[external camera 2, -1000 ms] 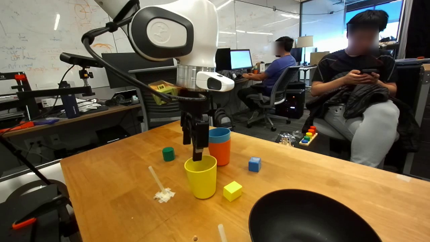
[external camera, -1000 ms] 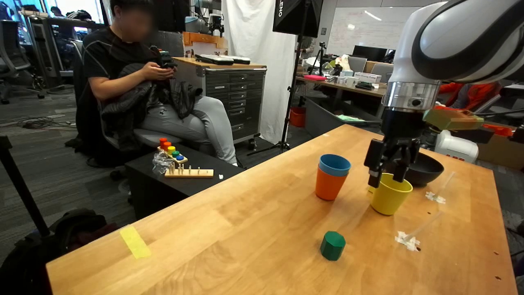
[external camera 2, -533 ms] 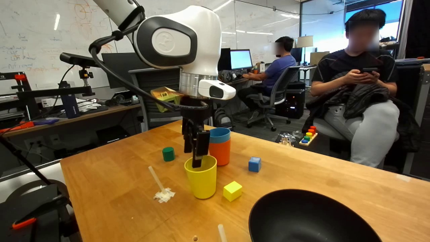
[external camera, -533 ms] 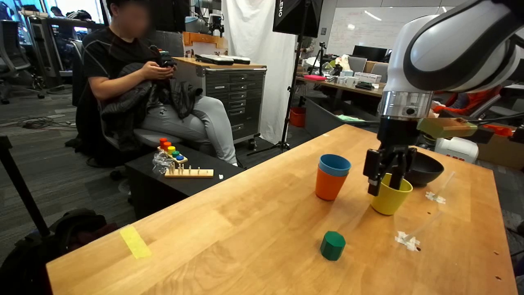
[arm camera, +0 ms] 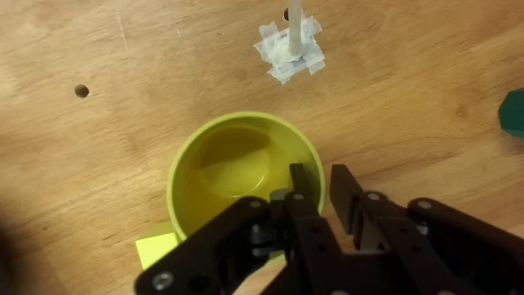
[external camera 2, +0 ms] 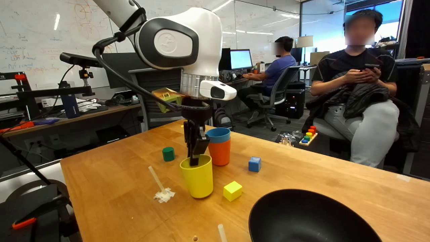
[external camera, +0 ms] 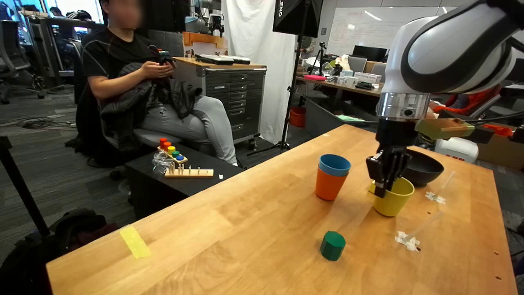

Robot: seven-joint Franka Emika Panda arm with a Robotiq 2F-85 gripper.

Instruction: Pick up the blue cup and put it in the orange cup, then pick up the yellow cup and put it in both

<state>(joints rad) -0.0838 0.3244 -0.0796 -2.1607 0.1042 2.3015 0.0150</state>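
The yellow cup (external camera 2: pixel 198 181) stands on the table, leaning slightly, in both exterior views. My gripper (arm camera: pixel 317 168) straddles its wall in the wrist view: one finger reaches inside the cup, the other hangs just outside. The jaws are close together but a narrow gap still shows beside the rim, so I see no firm grip. Away from the gripper, the blue cup (external camera: pixel 335 165) is nested in the orange cup (external camera: pixel 329 188), its upper part showing above the orange rim. The inner fingertip is partly hidden by the cup in the exterior views.
A black bowl (external camera 2: pixel 309 215) stands near the yellow cup. Small blocks lie around: yellow (external camera 2: pixel 232 191), blue (external camera 2: pixel 254 164) and green (external camera: pixel 332 246). Thin upright sticks (arm camera: pixel 294 32) are taped to the table. A seated person (external camera: pixel 123 78) is beyond the table's edge.
The gripper has come down over the yellow cup's rim and its fingers have drawn much closer together. The yellow cup has shifted and tipped slightly. The stacked cups stay put.
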